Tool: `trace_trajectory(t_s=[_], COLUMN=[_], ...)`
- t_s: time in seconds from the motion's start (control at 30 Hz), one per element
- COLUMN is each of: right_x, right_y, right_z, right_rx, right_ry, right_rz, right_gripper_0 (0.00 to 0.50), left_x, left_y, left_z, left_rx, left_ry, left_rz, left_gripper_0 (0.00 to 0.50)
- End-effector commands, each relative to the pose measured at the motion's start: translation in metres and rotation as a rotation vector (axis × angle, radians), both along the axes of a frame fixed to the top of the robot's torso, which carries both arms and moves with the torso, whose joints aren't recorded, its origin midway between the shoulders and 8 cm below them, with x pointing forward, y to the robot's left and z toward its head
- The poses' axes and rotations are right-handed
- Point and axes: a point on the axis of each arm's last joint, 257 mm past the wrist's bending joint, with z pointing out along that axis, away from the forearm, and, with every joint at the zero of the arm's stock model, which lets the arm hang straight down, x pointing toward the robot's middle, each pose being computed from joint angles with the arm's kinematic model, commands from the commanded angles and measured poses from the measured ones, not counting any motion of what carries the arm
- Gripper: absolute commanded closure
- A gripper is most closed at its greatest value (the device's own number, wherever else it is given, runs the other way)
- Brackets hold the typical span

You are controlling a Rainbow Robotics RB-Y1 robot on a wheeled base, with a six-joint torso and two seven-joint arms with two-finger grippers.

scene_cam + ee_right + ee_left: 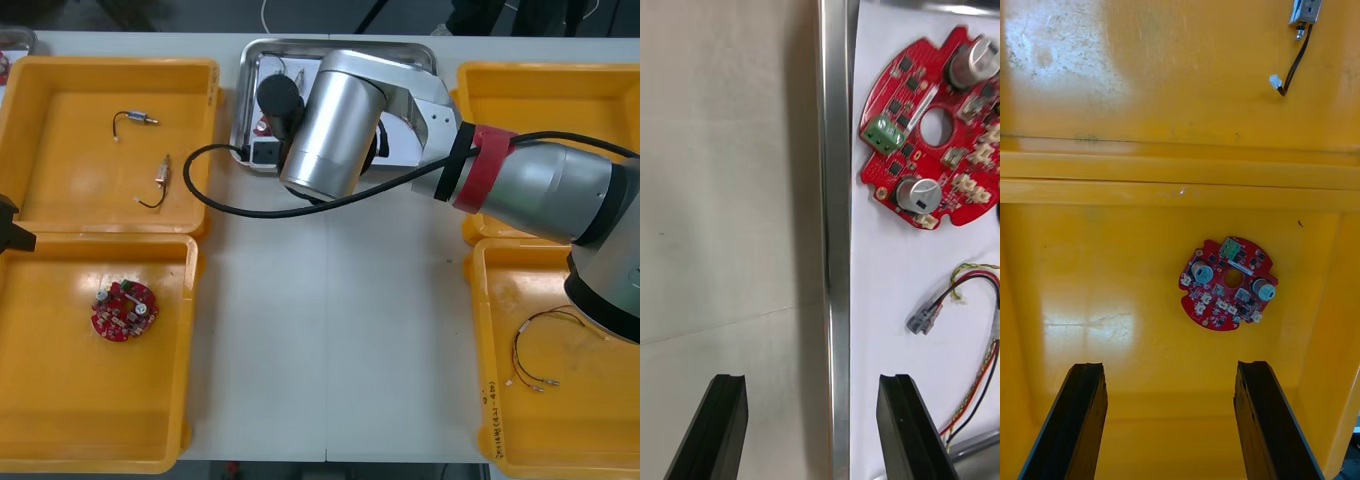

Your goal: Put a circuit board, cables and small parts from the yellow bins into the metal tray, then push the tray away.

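far to the left of the metal tray (262, 48), the left gripper (1169, 375) hangs with its fingers spread wide and nothing between them, over the yellow bin (60, 380) on the tray's near-left side. a spare circuit board (1228, 283) lies flat on that bin's floor, just beyond the fingertips. in the far-left bin (70, 150), beside the tray's left rim, two small metal parts (145, 119) lie with thin black leads. the right arm reaches across the table (330, 330) and covers much of the tray. the right gripper (811, 382) is spread open and empty, straddling the tray's raised rim: one finger over bare table outside it, the other over the white inside. inside the tray, past that inner finger, lie a loaded circuit board (929, 135) and a red and yellow cable (992, 337) with a small plug at its end. to the tray's near right, another cable (516, 352) lies curled in a bin (590, 440). with a board and a cable already inside, the right gripper is leaving the tray, which stays where it is. the tray should be light, stiff and thin-walled, and likely to slide easily on the smooth table, so the rim is the place to bear on: either pinch its wall between the fingers or press the outer finger against it. a push off the middle of that side would probably swing the tray round. the board is rigid with fragile raised parts and the cable is limp, so both may shift on the slick white inside if the push is abrupt.
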Motion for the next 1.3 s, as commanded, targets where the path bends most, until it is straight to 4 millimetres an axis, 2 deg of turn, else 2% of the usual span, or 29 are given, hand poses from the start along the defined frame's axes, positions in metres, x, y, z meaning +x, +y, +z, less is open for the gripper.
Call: trace_trajectory(t_s=[0.03,0.23,0.47,0.57,0.77,0.9,1.07,1.13,1.3], right_x=[-0.022,-0.053,-0.097,-0.105,-0.107,-0.110,-0.120,-0.125,-0.133], right_y=[0.023,0.004,-0.044,-0.055,-0.076,-0.104,-0.148,-0.172,-0.218], right_z=[0.034,0.042,0.050,0.058,0.077,0.085,0.079,0.077,0.079], right_rx=[0.104,0.195,0.300,0.393,0.576,0.687,0.785,0.833,0.910], right_ry=[0.022,0.105,0.205,0.208,0.188,0.179,0.213,0.223,0.201], right_rz=[0.005,-0.070,-0.247,-0.297,-0.395,-0.479,-0.599,-0.667,-0.769], right_gripper_0=[0.000,0.000,0.000,0.000,0.000,0.000,0.000,0.000,0.000], left_x=[-0.007,-0.007,-0.007,-0.007,-0.007,-0.007,-0.007,-0.007,-0.007], left_y=[0.014,0.014,0.014,0.014,0.014,0.014,0.014,0.014,0.014], left_z=[0.010,0.010,0.010,0.010,0.010,0.010,0.010,0.010,0.010], left_rx=[0.092,0.092,0.092,0.092,0.092,0.092,0.092,0.092,0.092], left_ry=[-0.012,-0.012,-0.012,-0.012,-0.012,-0.012,-0.012,-0.012,-0.012], left_rz=[-0.081,-0.081,-0.081,-0.081,-0.081,-0.081,-0.081,-0.081,-0.081], left_gripper_0=[0.000,0.000,0.000,0.000,0.000,0.000,0.000,0.000,0.000])
